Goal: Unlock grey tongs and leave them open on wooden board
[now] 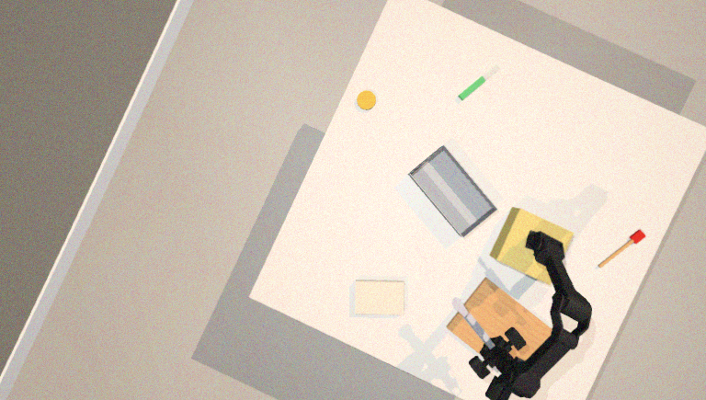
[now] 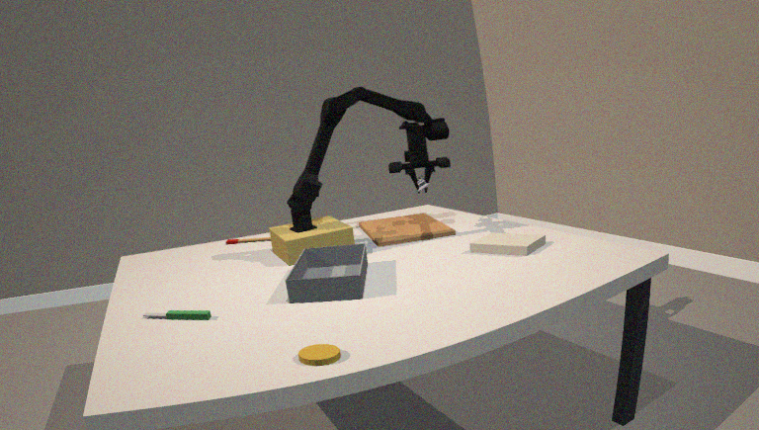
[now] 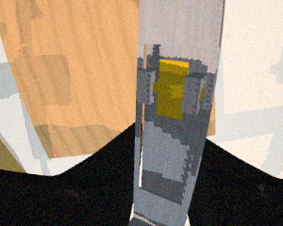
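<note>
A yellow disc [image 2: 318, 354] lies flat near the front edge of the white table [image 2: 503, 301]. To its left and a little farther back lies a green-handled tool [image 2: 187, 314], its thin grey end pointing left. A cream block [image 2: 507, 244] sits flat on the right side of the table. At the far left, a stick with a red tip [image 2: 246, 240] lies beside a yellow block [image 2: 330, 235]. A dark table leg [image 2: 632, 347] stands at the right.
</note>
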You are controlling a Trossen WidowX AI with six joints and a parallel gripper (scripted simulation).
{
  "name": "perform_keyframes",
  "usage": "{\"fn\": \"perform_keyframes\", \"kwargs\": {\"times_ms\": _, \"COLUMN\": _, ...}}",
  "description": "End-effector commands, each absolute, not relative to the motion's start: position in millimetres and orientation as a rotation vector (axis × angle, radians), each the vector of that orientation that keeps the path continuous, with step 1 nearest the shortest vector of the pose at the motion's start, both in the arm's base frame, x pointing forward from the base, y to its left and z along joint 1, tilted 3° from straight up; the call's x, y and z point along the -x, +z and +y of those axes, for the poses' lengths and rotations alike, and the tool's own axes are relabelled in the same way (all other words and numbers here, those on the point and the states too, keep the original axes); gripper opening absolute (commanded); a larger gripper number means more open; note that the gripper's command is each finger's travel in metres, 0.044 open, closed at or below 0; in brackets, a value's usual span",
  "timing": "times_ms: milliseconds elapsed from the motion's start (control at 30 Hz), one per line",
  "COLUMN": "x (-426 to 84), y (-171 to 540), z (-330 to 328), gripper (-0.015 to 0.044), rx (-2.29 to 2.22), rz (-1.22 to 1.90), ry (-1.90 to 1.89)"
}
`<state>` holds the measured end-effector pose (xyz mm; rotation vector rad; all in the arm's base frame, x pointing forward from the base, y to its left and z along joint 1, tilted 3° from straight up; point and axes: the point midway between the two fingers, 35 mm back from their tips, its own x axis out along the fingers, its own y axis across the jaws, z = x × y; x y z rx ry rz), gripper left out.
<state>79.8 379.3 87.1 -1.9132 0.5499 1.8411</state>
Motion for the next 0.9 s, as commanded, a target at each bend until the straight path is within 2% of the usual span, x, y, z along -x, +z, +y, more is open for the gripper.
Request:
{"fn": "perform_keyframes", "kwargs": {"times_ms": 0, "x": -54.8, "y": 87.4, "z": 388.2, "gripper": -0.0150, "rx": 1.865, "rz": 0.601, "ry": 1.806}}
{"fn": "perform_keyframes", "kwargs": {"times_ms": 500, "x": 41.4, "y": 82.8, "z": 400.8, "gripper": -0.0150, "rx": 1.717, "rz": 0.778, "ry": 1.667}}
{"fn": "perform_keyframes", "kwargs": {"times_ms": 867, "x": 45.6, "y": 82.6, "z": 401.0, "gripper": -0.0150, "rx": 1.706, "rz": 0.786, "ry": 1.662}}
